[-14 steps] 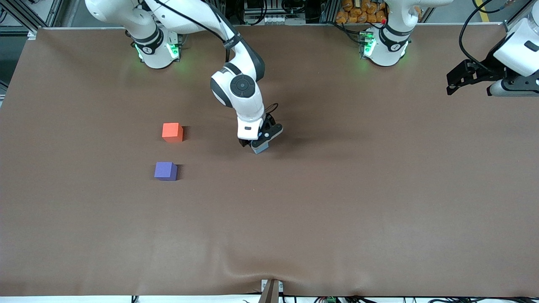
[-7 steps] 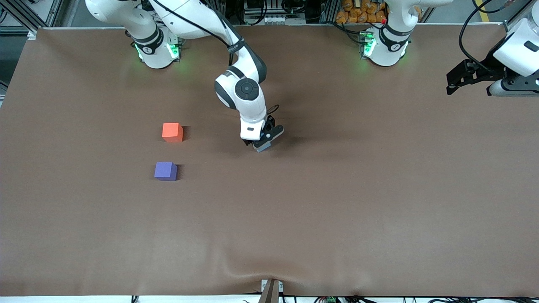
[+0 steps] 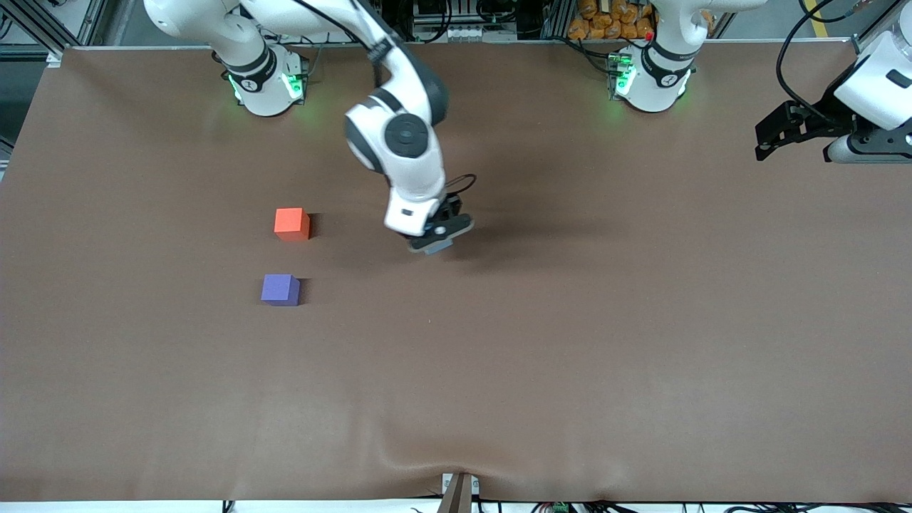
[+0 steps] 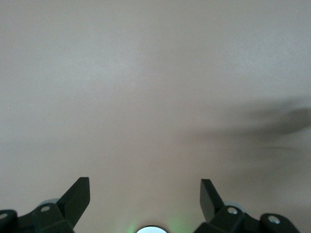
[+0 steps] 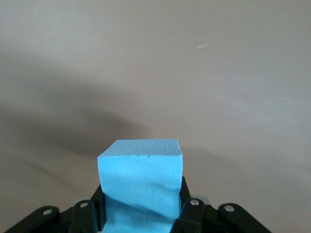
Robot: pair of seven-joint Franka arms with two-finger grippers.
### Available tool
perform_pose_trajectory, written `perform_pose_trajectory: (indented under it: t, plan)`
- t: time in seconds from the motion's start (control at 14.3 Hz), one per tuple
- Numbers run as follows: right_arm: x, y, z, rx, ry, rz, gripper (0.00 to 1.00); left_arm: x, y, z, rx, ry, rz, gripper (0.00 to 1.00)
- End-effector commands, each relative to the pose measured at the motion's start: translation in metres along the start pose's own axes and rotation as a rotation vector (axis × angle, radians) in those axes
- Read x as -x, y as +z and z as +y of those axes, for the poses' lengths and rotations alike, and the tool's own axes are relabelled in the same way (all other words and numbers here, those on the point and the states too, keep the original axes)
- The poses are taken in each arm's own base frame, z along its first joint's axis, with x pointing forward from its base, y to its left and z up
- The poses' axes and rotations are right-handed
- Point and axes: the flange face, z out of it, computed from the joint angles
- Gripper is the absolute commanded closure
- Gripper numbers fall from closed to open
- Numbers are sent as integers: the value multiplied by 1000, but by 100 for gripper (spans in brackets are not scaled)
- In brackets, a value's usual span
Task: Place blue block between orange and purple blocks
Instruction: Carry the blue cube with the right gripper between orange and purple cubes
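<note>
lifting off the table, the right gripper is pinching the blue block, carrying it toward the gap between orange block and purple block; left gripper is waiting spread at the left arm's end.

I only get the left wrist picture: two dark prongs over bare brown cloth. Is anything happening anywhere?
Observer: Yes. The right pincer is shut on the blue block.
Operator: Is it resting on the table?
Observer: No, it hangs in the air; its shadow lies on the cloth under it.
Operator: Where should it go?
Observer: Between the orange block and the purple block, which sit toward the right arm's end, the purple one nearer the front camera.
</note>
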Motion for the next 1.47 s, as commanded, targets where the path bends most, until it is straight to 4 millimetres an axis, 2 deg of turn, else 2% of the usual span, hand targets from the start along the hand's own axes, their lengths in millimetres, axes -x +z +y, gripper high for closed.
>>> perform_pose_trajectory:
  t: [0.0, 0.14, 0.28, 0.42, 0.49, 0.7, 0.84, 1.19, 1.4]
  plan:
    - [16, -55, 92, -4, 140, -49, 100, 4, -3, 0, -2, -9, -5, 0]
    - [33, -64, 156, -1, 227, -99, 100, 4, -4, 1, -2, -8, -4, 0]
    - [55, -57, 208, -4, 308, -130, 100, 4, -3, 1, -2, -6, -5, 0]
    - [74, -36, 230, -2, 336, -146, 100, 4, -4, 2, 0, -6, -4, 0]
    - [83, -26, 250, -5, 374, -141, 100, 4, -4, 1, 0, -8, -4, 0]
    - [105, 11, 292, -8, 377, -99, 100, 4, -4, 2, 0, -6, -4, 0]
    - [114, 31, 300, -5, 373, -63, 100, 4, -3, 2, -1, -6, -5, 0]
    - [115, 44, 296, -1, 331, -52, 100, 3, -2, 2, -1, -6, -7, 0]
    - [114, 59, 298, 3, 318, -50, 100, 3, -2, 2, -2, -6, -5, 0]
